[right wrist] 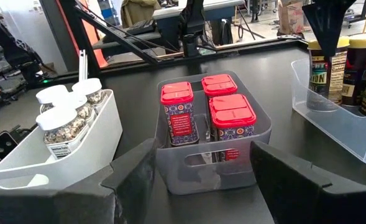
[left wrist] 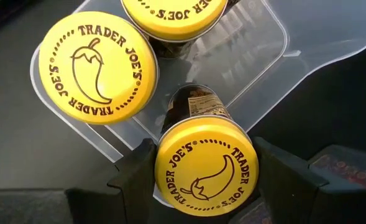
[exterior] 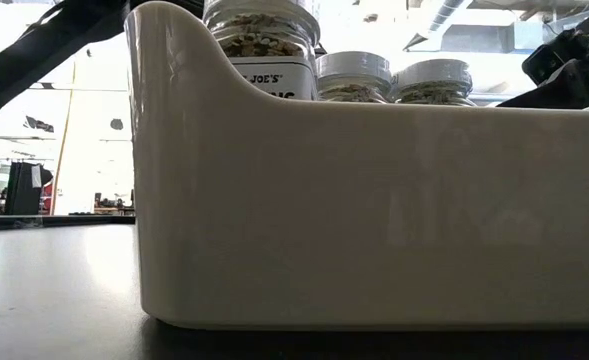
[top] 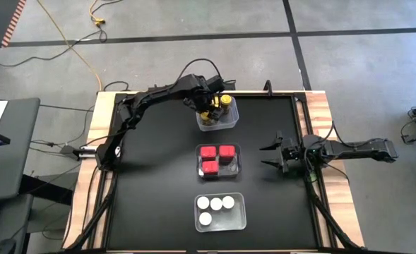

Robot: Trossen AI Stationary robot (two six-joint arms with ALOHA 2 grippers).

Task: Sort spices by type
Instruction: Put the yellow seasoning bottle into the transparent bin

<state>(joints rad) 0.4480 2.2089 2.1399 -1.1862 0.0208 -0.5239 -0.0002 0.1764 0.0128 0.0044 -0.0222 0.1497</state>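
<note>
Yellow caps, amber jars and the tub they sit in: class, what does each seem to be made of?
Yellow caps: probably painted metal, a smooth satin sheen with printed lettering. Amber jars: likely glass, dark and glossy. Tub: clear plastic, see-through with soft moulded edges.

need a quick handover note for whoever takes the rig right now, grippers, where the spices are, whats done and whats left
Left gripper: over the far clear tub, fingers either side of a yellow-capped jar; two more yellow-capped jars already stand in that tub.
Right gripper: open, empty, waiting at the table's right side, facing the middle tub.
Done: three red tins in the middle tub; four white-capped jars in the near tub.
Left: release the held jar into the far tub and pull back. No loose spices show on the table.
</note>
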